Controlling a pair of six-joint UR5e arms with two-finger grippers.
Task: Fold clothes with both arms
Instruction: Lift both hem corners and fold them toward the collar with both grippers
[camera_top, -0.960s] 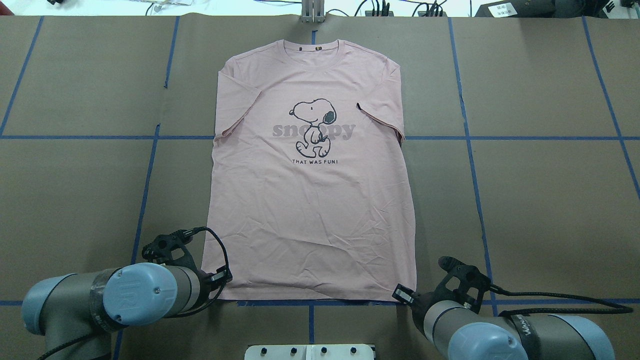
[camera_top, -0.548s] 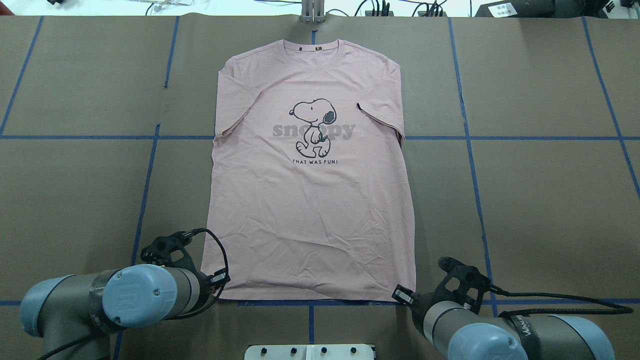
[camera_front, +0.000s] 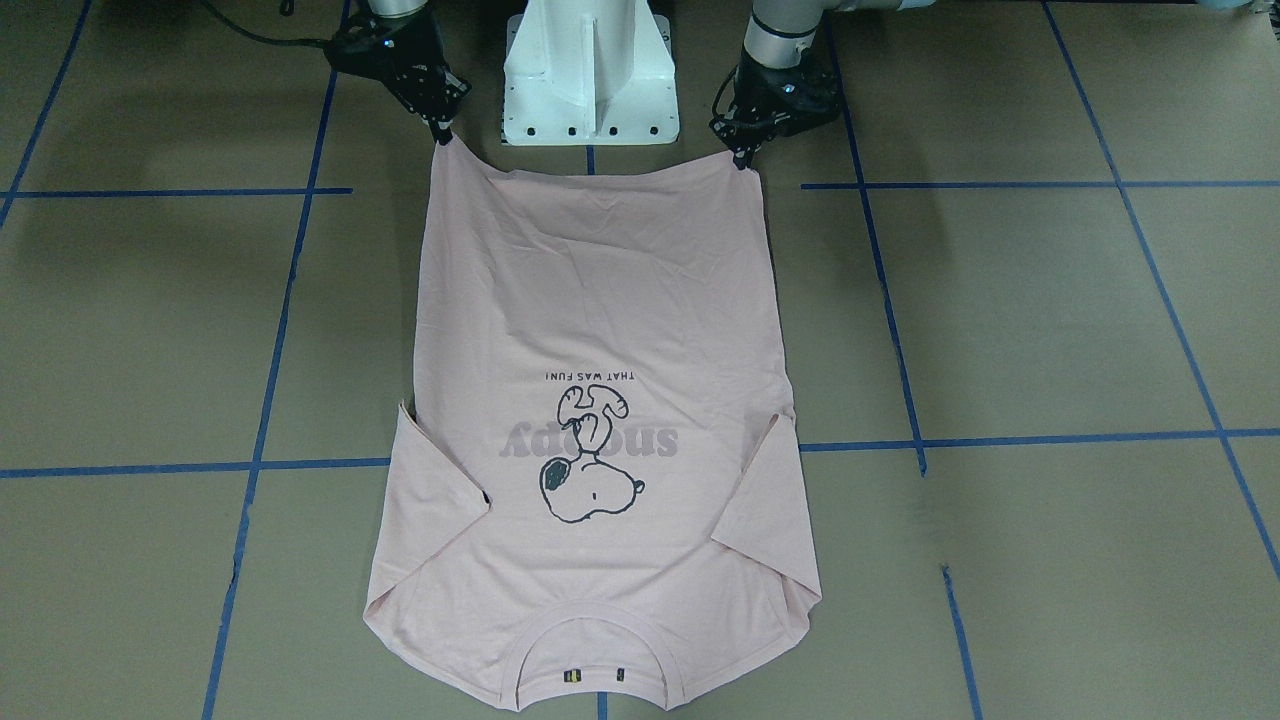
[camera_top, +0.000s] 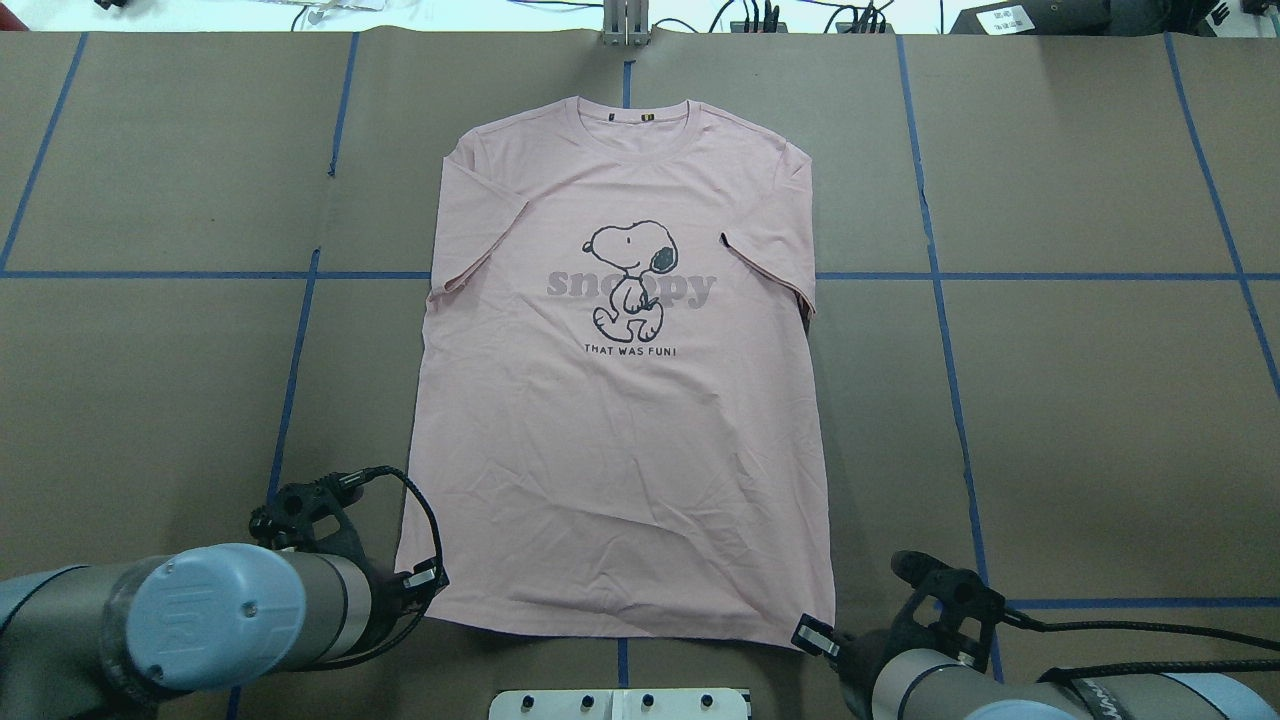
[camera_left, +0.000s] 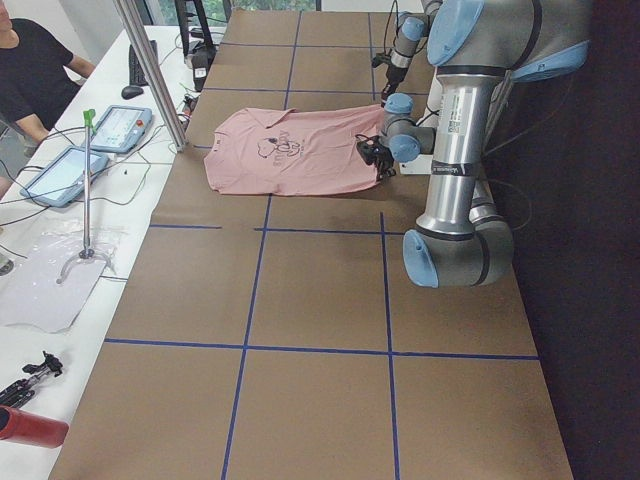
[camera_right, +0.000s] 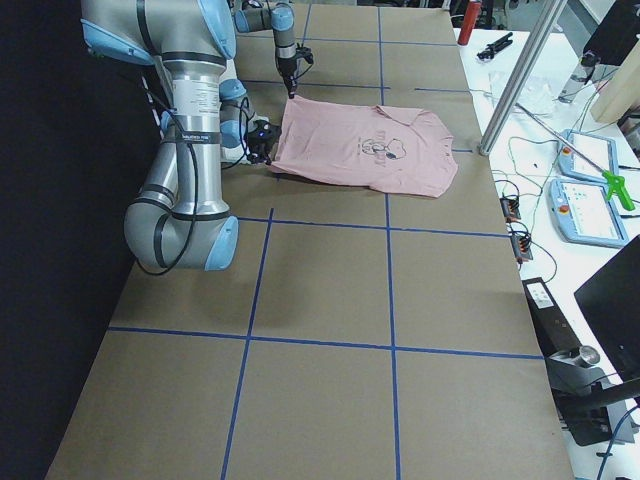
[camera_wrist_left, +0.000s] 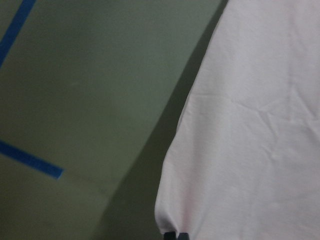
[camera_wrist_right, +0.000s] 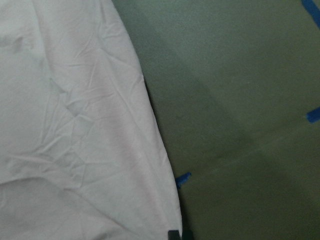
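My left end effector (camera_front: 742, 160) and right end effector (camera_front: 440, 132) each pinch a hem corner of the pale pink short-sleeved T-shirt (camera_top: 620, 420), spread front-up on the brown blue-taped surface (camera_top: 1100, 400), collar farthest from me. Its print reads grey "snoopy" and, below, dark "THAT WAS FUN!"

Low, fingertips down: left gripper (camera_front: 742, 160) and right gripper (camera_front: 441, 135), each tight on 1 T-shirt (camera_front: 600, 330) hem corner.
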